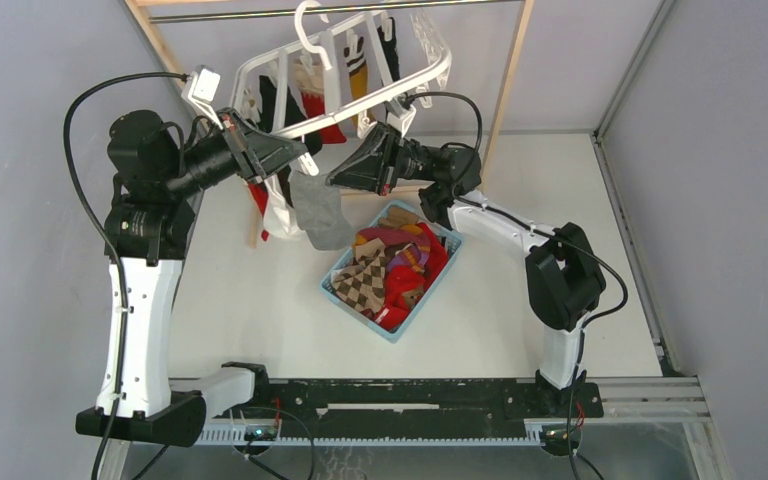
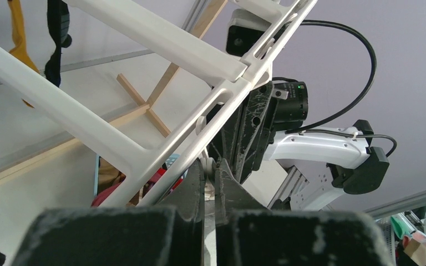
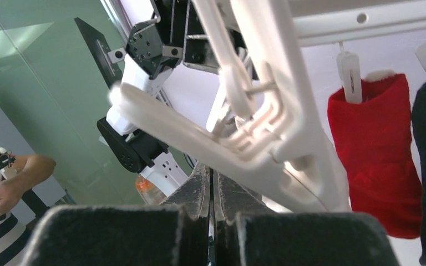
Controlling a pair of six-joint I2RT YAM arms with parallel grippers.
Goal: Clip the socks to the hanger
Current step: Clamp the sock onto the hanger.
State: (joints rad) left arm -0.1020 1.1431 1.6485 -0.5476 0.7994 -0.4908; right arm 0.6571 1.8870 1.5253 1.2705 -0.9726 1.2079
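The left pincer (image 2: pixel 209 173) is hovering at about ten o'clock from the basket (image 1: pixel 355 316), pressed up under the near left corner of the hanger (image 2: pixel 89 124). Its jaws are sitting together. A small white piece is showing right at their tips, but I cannot tell whether it is a clip being pinched. Just below it, at about six o'clock, a grey sock (image 1: pixel 318 215) is dangling beside a white one, over the tabletop (image 1: pixel 250 310).

The hanger itself is hanging tilted at twelve o'clock of the scene, with several socks clipped along it already. Among them is a red sock (image 3: pixel 371 160), hanging from its clip (image 3: pixel 348 77).

At twelve o'clock from the basket, the right pincer (image 3: pixel 211 178) is reaching in beneath the frame's near edge, its jaws closed on the top edge of the grey sock. The remaining socks (image 1: pixel 390 265) are lying heaped in the basket.

The step in hand is probably finishing or steadying a clip at that near left corner. The next move calls for one arm dropping to the basket for a fresh sock, then opening a free clip on the swaying frame.
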